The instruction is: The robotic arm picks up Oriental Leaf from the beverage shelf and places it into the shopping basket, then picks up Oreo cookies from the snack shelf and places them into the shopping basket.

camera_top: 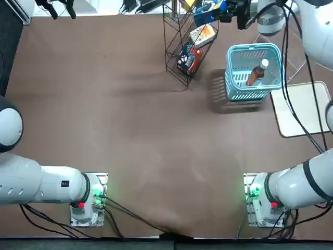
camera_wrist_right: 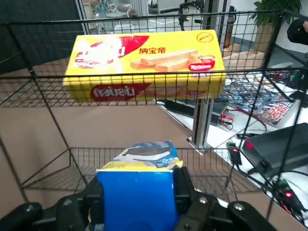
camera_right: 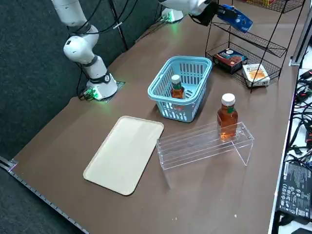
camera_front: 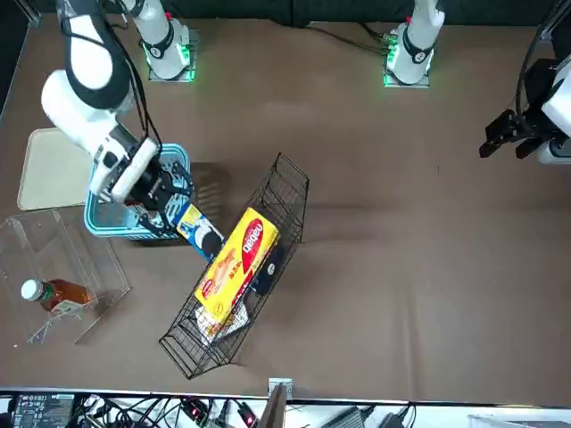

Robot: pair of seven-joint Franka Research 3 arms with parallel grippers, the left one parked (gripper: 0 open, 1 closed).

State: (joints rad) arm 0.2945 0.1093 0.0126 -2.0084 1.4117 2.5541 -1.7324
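Note:
My right gripper [camera_top: 222, 12] is shut on the blue Oreo cookies packet [camera_top: 207, 15], holding it in the air at the middle tier of the black wire snack shelf [camera_top: 183, 49]. In the wrist view the packet [camera_wrist_right: 138, 190] sits clamped between both fingers [camera_wrist_right: 185, 190], facing the rack's wire. The turquoise shopping basket [camera_right: 163, 100] stands beside the rack with an Oriental Leaf bottle [camera_right: 176, 87] leaning inside it. A second tea bottle [camera_right: 227, 117] stands upright on the clear beverage shelf [camera_right: 195, 146].
A yellow wafer box [camera_wrist_right: 144, 65] lies on the rack's upper tier, and a dark red-and-black packet [camera_right: 230, 57] and an orange-and-white box [camera_right: 255, 73] on its lower ones. A beige tray [camera_right: 124, 153] lies near the table edge beside the acrylic stand.

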